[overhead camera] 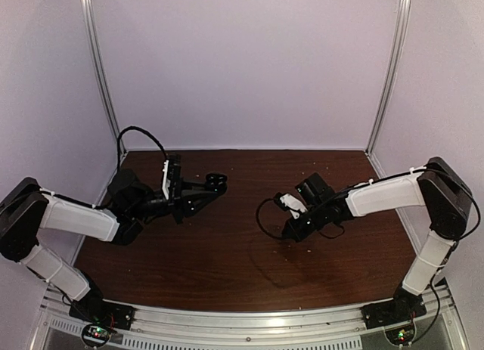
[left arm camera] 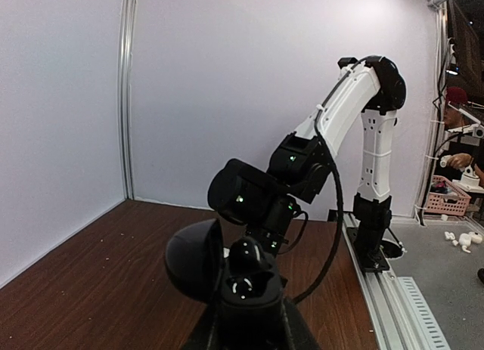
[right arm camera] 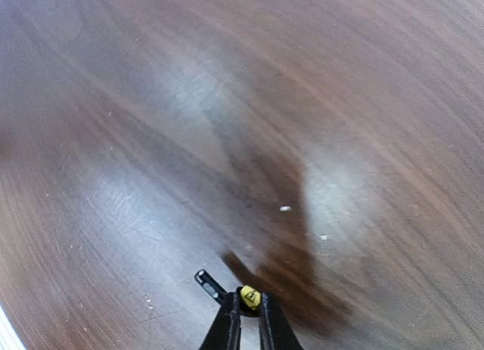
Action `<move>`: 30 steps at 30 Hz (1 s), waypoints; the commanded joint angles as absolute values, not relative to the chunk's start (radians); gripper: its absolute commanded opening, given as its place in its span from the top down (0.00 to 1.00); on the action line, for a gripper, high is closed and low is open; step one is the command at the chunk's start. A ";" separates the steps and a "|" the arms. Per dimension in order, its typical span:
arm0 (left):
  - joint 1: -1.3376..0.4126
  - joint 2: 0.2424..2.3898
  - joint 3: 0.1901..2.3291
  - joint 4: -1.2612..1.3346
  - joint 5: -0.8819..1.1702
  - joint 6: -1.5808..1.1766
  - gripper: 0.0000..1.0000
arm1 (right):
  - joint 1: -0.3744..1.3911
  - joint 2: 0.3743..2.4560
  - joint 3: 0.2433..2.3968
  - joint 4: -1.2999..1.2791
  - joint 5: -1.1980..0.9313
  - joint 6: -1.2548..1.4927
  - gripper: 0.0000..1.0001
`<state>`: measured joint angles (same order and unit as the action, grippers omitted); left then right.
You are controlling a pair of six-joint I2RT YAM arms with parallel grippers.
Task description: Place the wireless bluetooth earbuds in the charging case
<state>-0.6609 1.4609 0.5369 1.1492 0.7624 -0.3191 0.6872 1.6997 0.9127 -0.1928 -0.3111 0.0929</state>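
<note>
Holding the case (left arm camera: 243, 289) at the lower centre of the left wrist view, the left gripper (overhead camera: 212, 185) is closed on its hard, smooth shell, with the lid open. The right gripper (right arm camera: 250, 311), at the bottom edge of its view, pinches a tiny bud (right arm camera: 250, 295). I judge the bud light and slippery, best taken by its sides. Below is a dark wood table (overhead camera: 227, 267), with pale walls (overhead camera: 242, 63) around.

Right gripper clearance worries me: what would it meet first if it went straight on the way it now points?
Probably the brown wooden tabletop: the right gripper, jaws pinching a small black earbud, aims down at bare wood, though depth is unclear.
</note>
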 commanded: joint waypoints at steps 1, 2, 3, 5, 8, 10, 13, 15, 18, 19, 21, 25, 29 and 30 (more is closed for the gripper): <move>-0.655 1.470 0.557 1.180 0.759 -0.304 1.00 | 0.752 1.761 0.960 -0.253 -0.241 0.046 0.89; -0.655 1.470 0.557 1.180 0.759 -0.304 1.00 | 0.757 1.766 0.966 -0.259 -0.232 0.043 0.89; -0.655 1.470 0.555 1.180 0.760 -0.304 1.00 | 0.763 1.771 0.972 -0.263 -0.225 0.040 0.89; -0.655 1.468 0.554 1.180 0.759 -0.304 1.00 | 0.769 1.770 0.984 -0.271 -0.218 0.038 0.85; -0.655 1.467 0.551 1.183 0.759 -0.306 1.00 | 0.771 1.759 1.000 -0.275 -0.212 0.047 0.77; -0.655 1.465 0.550 1.184 0.757 -0.307 1.00 | 0.771 1.754 1.009 -0.278 -0.206 0.062 0.72; -0.655 1.462 0.547 1.185 0.755 -0.307 1.00 | 0.771 1.743 1.010 -0.272 -0.206 0.097 0.69; -0.655 1.461 0.545 1.186 0.754 -0.306 1.00 | 0.770 1.738 1.007 -0.264 -0.211 0.127 0.69; -0.654 1.461 0.545 1.188 0.754 -0.305 1.00 | 0.769 1.739 1.005 -0.265 -0.234 0.180 0.69; -0.655 1.460 0.544 1.189 0.755 -0.306 1.00 | 0.770 1.741 1.003 -0.267 -0.239 0.199 0.69; -0.654 1.458 0.543 1.190 0.755 -0.306 1.00 | 0.769 1.737 0.993 -0.267 -0.248 0.246 0.69; -0.654 1.455 0.541 1.194 0.753 -0.307 1.00 | 0.770 1.716 0.952 -0.230 -0.257 0.345 0.67; -0.654 1.458 0.540 1.203 0.754 -0.312 1.00 | 0.780 1.722 0.928 -0.190 -0.264 0.419 0.68; -0.653 1.457 0.541 1.204 0.754 -0.313 1.00 | 0.785 1.724 0.925 -0.186 -0.261 0.429 0.68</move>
